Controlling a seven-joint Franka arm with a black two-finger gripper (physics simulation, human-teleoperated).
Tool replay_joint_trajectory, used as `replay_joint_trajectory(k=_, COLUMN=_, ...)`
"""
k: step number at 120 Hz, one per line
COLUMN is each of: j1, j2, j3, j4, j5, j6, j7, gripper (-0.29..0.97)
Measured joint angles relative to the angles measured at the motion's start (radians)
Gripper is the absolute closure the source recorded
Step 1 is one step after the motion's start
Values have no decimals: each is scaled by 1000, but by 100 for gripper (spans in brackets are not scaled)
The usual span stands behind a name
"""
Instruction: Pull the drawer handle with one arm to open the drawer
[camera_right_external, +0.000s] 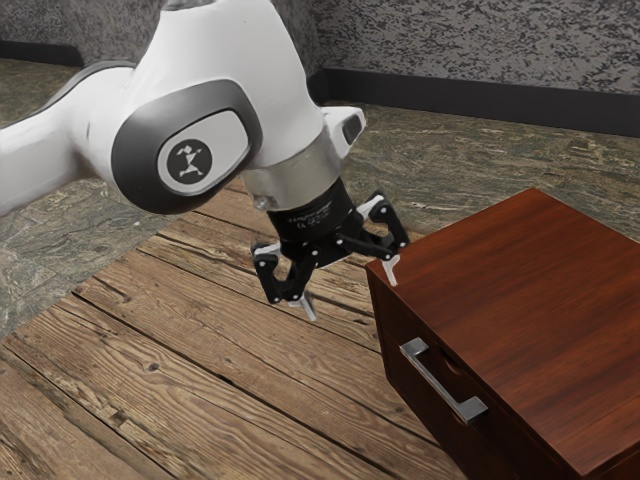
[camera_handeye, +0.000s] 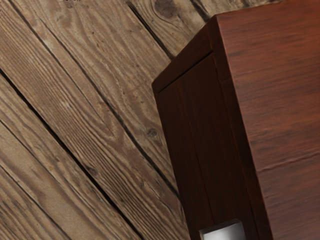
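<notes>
The black gripper (camera_right_external: 350, 292) hangs with its fingers wide apart, holding nothing, just beside the top corner of the brown cabinet (camera_right_external: 520, 290), above the silver drawer handle (camera_right_external: 443, 380)

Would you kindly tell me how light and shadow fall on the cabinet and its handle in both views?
Exterior view: the cabinet is evenly lit on top, its front sits in shade, and the drawer handle gleams bright. Wrist view: the front is likewise darker than the top, and the handle's end shows as a pale glint.
</notes>
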Motion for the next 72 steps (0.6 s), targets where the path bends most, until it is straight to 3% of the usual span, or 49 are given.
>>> replay_joint_trajectory(k=32, j1=1, j2=-85, j3=-44, j4=-164, j5=-19, j6=229, j7=-105, gripper=0)
replay_joint_trajectory(k=72, j1=2, j2=-135, j3=-95, j4=-297, j5=-57, j6=395, j7=-186, gripper=11)
